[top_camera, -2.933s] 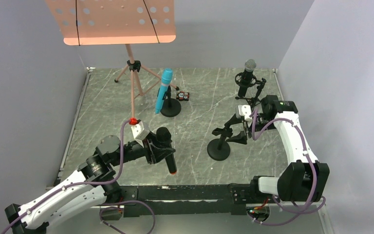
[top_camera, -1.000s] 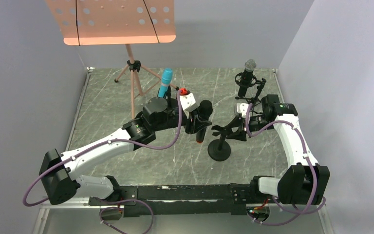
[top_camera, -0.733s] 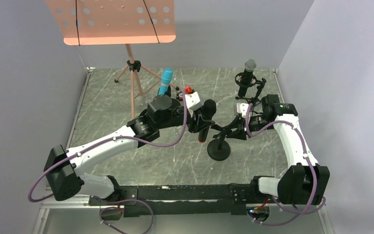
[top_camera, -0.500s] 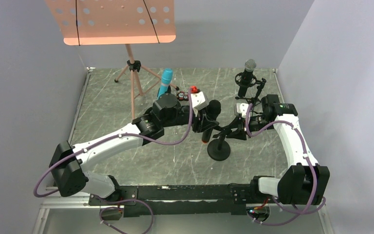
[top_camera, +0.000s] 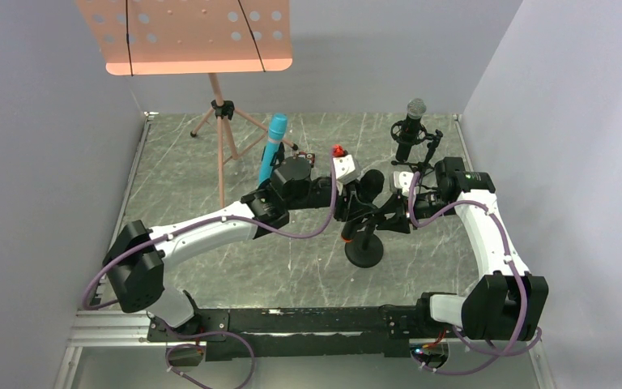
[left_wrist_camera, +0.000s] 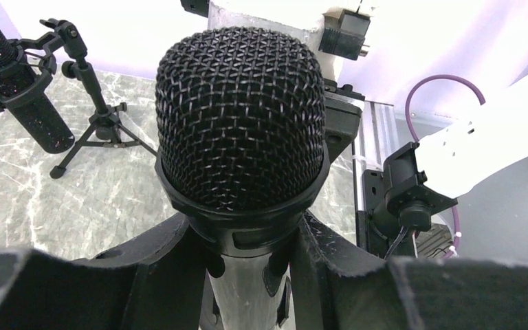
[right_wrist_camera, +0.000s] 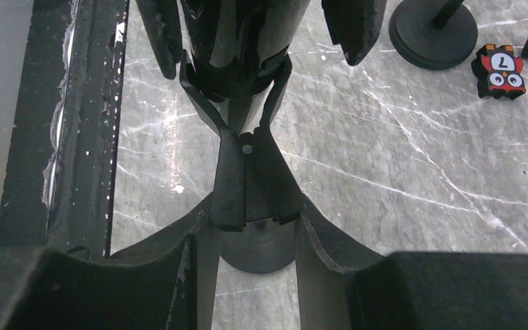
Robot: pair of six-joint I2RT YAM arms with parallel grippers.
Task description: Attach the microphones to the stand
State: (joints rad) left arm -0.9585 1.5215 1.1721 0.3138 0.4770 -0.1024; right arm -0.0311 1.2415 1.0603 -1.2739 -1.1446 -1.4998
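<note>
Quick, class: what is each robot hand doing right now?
Left hand: closed on the orange-ended black microphone.
Right hand: closed on the stand clip.

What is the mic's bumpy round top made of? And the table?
The mic head looks like woven wire mesh, probably metal, in matte black: crisscross strands catch light. The table looks like grey marble or a marble-print sheet, with pale veins.
</note>
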